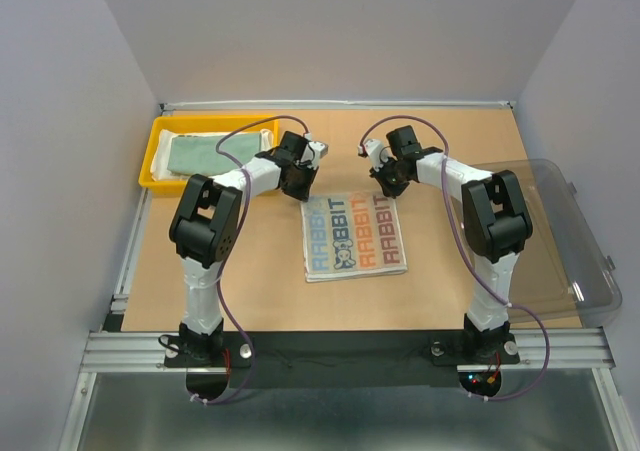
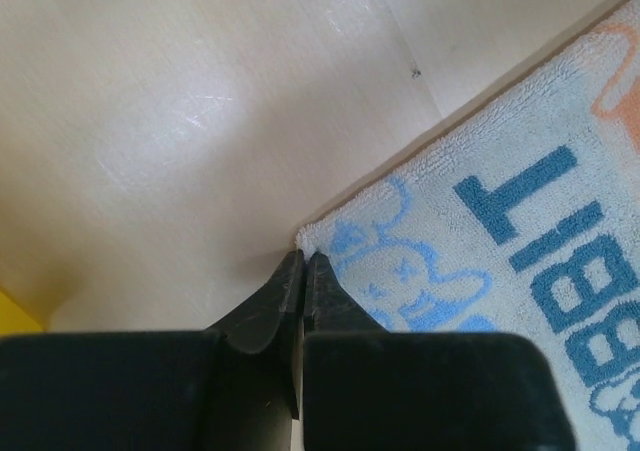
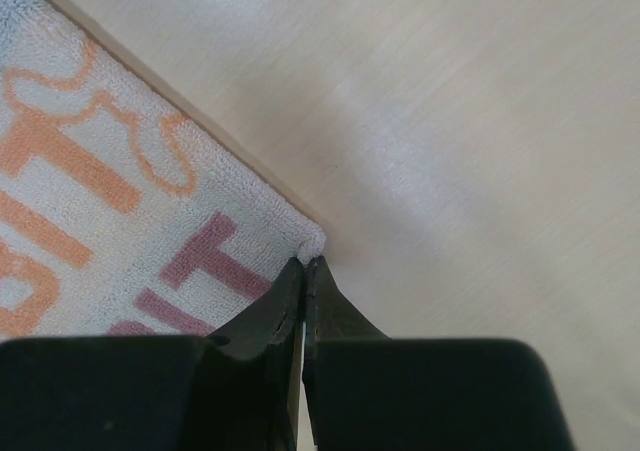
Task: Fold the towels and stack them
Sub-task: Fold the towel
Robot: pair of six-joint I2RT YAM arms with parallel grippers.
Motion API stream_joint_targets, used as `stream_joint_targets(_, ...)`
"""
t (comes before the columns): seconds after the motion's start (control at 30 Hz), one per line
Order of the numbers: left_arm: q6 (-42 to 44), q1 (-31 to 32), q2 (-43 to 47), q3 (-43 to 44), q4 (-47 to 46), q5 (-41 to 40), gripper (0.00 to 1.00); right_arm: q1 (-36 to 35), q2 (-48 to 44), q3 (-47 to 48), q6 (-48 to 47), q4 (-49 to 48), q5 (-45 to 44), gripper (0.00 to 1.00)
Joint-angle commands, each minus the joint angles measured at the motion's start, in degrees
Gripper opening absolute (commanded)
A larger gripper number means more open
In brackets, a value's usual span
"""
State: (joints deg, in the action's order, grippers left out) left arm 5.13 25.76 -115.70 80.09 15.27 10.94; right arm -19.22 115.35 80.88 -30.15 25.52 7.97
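While both arms reach out over the table (image 1: 250, 281), the printed towel (image 1: 355, 233) lies flat in the middle of the board, spread in a single rectangle with its blue, orange and pinkish lettering facing up. The left gripper (image 2: 305, 258) is down at the far left corner of that towel, its two black fingers (image 2: 262, 309) pressed tight together with no gap between them, their tips nipping the very point of the corner beside a pale blue rabbit drawing. The right gripper (image 3: 305, 263) is at the far right corner and looks just the same: fingers squeezed together, the white terry corner curling up a little where it meets their tips, next to a pink letter. From overhead the two forearms angle inward from bent elbows, so the wrists sit close to each other above the towel's far edge. Off to the far left stands a yellow tray (image 1: 150, 169), and inside it rests a pale green towel (image 1: 200, 155), folded, lying on top of a white towel (image 1: 200, 124) whose edge shows along the tray's far side. A clear plastic bin (image 1: 565, 241) sits at the right edge of the table, well apart from the printed towel, beyond the right arm's elbow.
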Motion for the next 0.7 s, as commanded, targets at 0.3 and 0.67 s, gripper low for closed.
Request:
stream_joint_targets(0.3,4.6,-1.5,4.2,2.7,3.0,-2.7,0.0,0.1,-4.4,1.6,3.2,0.0,-7.6,0.01)
stream_joint_targets(0.67,2.4,-1.3,14.7,-5.1,-1.6,2.1,0.0,0.0,-15.1,-6.0,9.4,-2.7,-6.5,0.01)
